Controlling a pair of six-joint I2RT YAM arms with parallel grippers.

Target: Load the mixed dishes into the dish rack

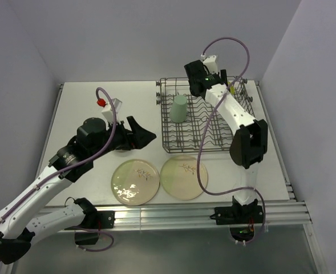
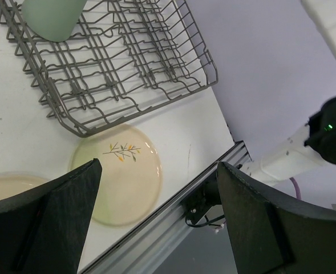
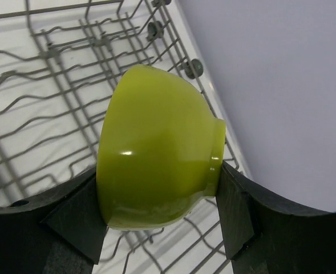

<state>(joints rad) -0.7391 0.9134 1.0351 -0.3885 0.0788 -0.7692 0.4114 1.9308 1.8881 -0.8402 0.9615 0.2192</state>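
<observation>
The lime-green bowl [image 3: 156, 148] is gripped on its side by the right fingers [image 3: 71, 222], over the dish rack's [image 1: 182, 149] far right corner; the left fingers [image 2: 53, 217] are spread, empty, left of the rack; if released tilted, the bowl could be rolled off the tines.

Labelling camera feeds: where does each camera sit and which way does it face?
Top external: above and behind the bases, looking down on the table; left arm, right arm, dish rack, left plate, right plate.
Left wrist: on the left arm, facing the rack's corner and right plate past the open left gripper.
Right wrist: above the rack, facing the lime-green bowl clamped in the right gripper.
Shared: top and left wrist both show the mint cup.
</observation>
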